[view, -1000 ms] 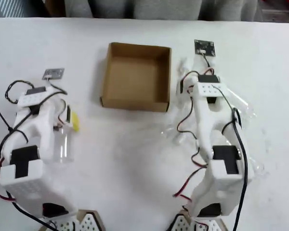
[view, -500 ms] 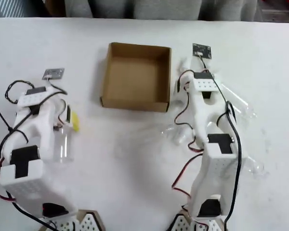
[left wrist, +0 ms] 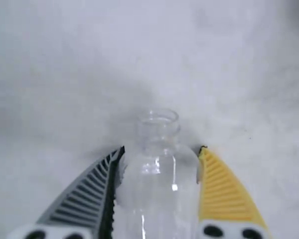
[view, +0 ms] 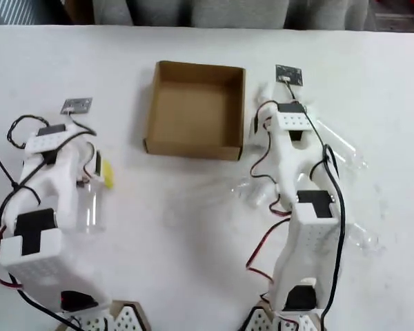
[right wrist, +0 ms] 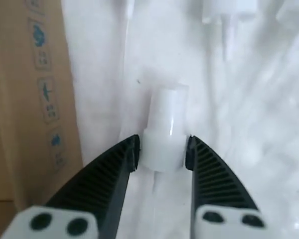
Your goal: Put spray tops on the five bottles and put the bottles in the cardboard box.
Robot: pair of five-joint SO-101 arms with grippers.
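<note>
A clear open-necked bottle (left wrist: 157,169) lies on the white table, and my left gripper (left wrist: 162,149) is shut on it with its grey and yellow fingers (left wrist: 224,189) on either side. From above, this bottle (view: 91,207) lies beside the left arm at the table's left. My right gripper (right wrist: 163,140) is shut on a white spray top (right wrist: 165,124) that lies on the table. The spray top is close to the outer wall of the cardboard box (right wrist: 30,99). The box (view: 193,148) stands open and empty at the middle back, with the right arm (view: 290,127) beside its right wall.
Clear bottles lie around the right arm: one (view: 345,148) to its right, one (view: 252,189) to its left, one (view: 366,238) nearer the front. More white spray tops (right wrist: 224,15) lie beyond the held one. Small circuit boards (view: 290,72) (view: 76,105) are mounted on the arms.
The right arm has stretched farther back along the box's right side, mostly in the first half second. The left arm and its bottle have not moved.
</note>
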